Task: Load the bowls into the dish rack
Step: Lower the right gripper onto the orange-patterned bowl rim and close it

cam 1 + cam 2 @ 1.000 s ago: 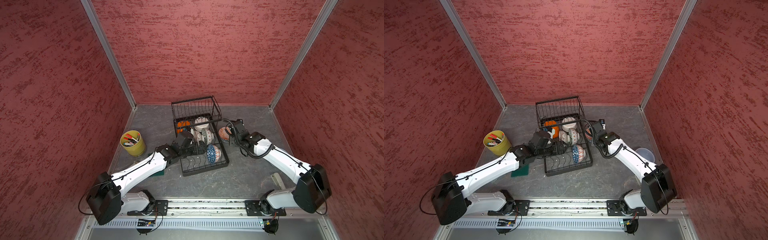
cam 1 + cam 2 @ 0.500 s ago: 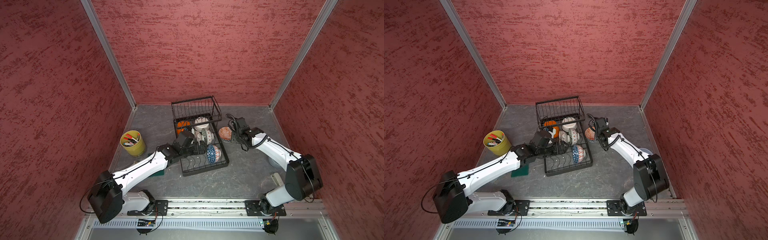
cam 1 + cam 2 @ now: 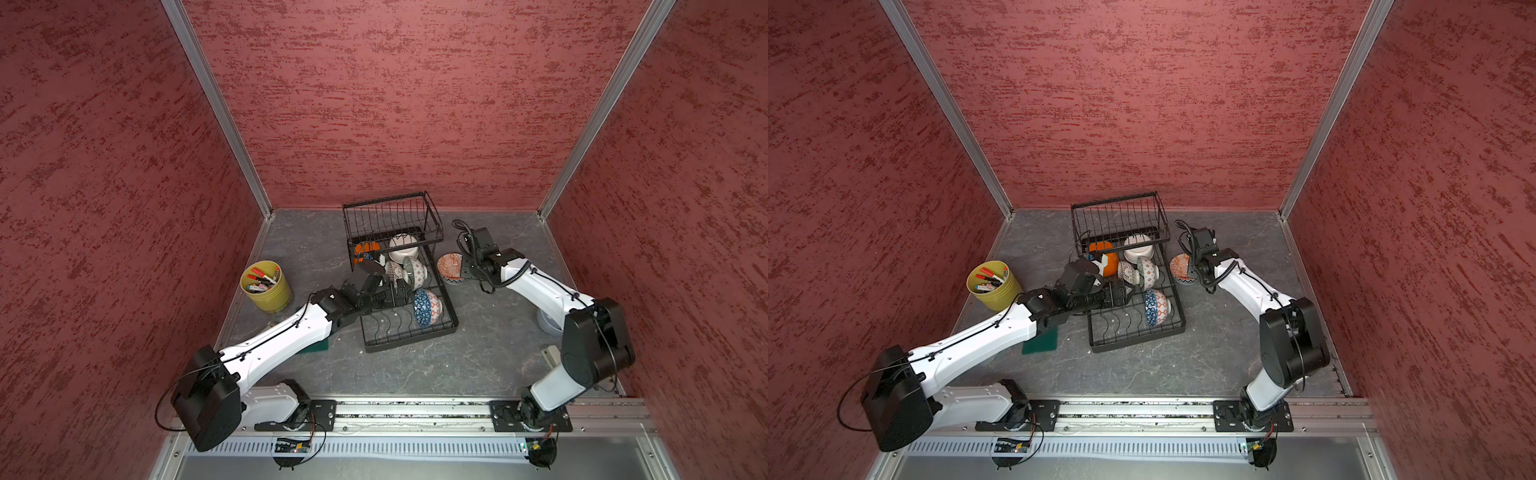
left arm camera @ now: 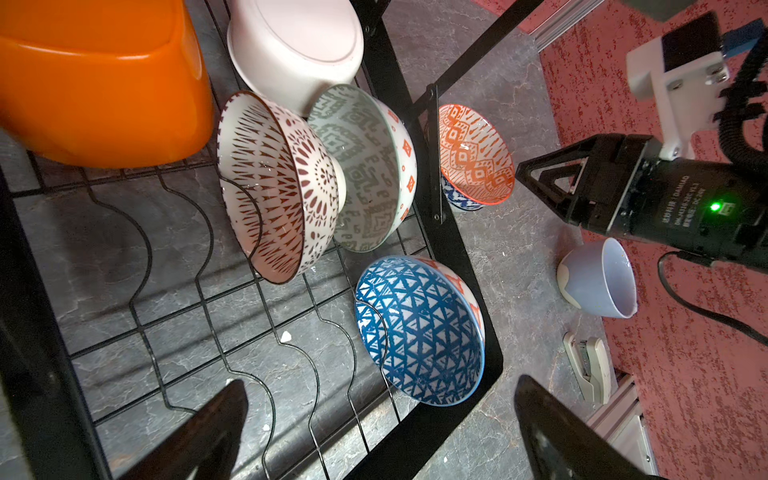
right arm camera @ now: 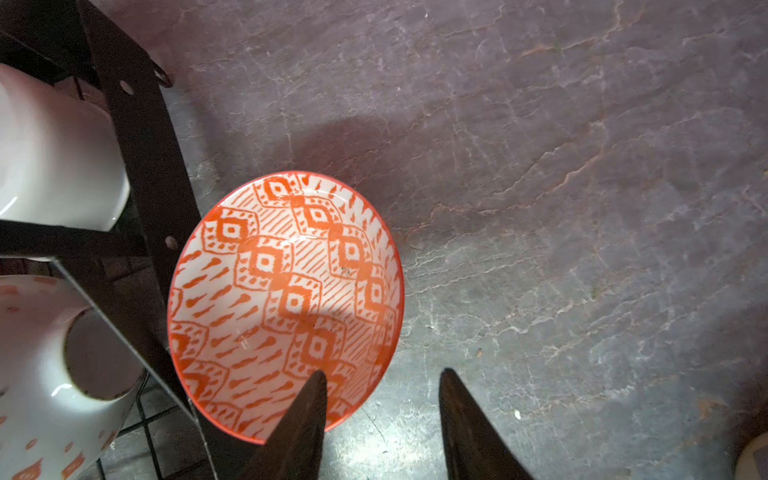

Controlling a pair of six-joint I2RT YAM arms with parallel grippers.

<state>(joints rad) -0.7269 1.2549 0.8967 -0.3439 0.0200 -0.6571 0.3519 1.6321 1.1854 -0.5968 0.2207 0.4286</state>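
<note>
Right gripper [image 5: 383, 373]: jaws parted, gripping nothing. One finger reaches inside the orange-patterned bowl [image 5: 286, 291] and the other stands outside it over the table [image 5: 582, 208]. The rim lies between them, with a gap to the outer finger.
Orange-patterned bowl: upright on the table, just beside the dish rack [image 3: 386, 332] on its right side, outside the frame and near the raised basket [image 3: 390, 216].
Left gripper [image 4: 380, 380]: spread wide and empty, over the rack's lower tray, near the blue triangle-patterned bowl [image 4: 419, 332].
Bowls in rack: the blue triangle-patterned bowl stands on edge in a divider by the right rim. The brown-patterned bowl [image 4: 270, 187] and grey-green patterned bowl [image 4: 365, 166] stand on edge, one nested against the other. The white bowl [image 4: 291, 45], base showing, and the plain orange bowl [image 4: 95, 83] sit at the basket end.
Elsewhere: a pale blue cup [image 4: 598, 278] is on the table by the right arm. The yellow-green pot of pens [image 3: 266, 286] and a green sponge [image 3: 1040, 343] are left of the rack.
</note>
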